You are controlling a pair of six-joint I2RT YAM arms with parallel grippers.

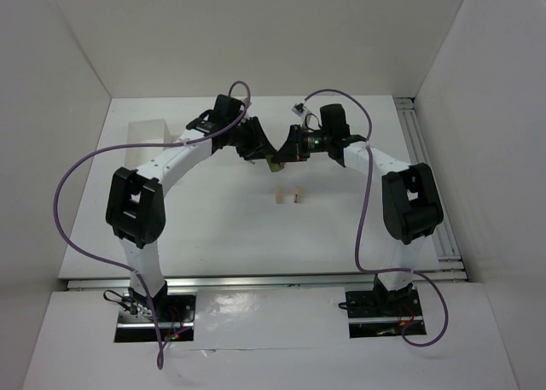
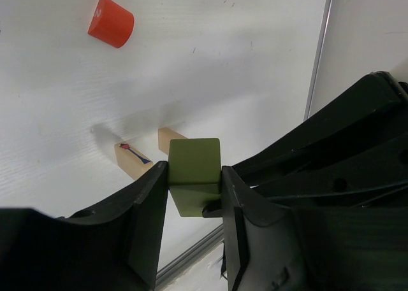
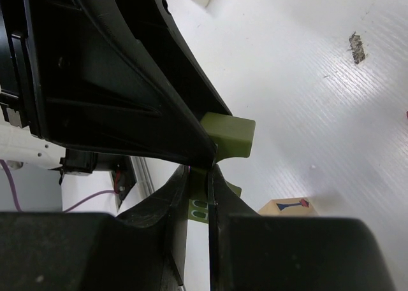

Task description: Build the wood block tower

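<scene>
Two tan blocks, one green block, one red cylinder.

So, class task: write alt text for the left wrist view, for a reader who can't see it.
The left claw grips an olive green block between its black fingers. Beyond it two pale tan blocks stand side by side on the white table, and a red piece lies farther off, upper left.
</scene>
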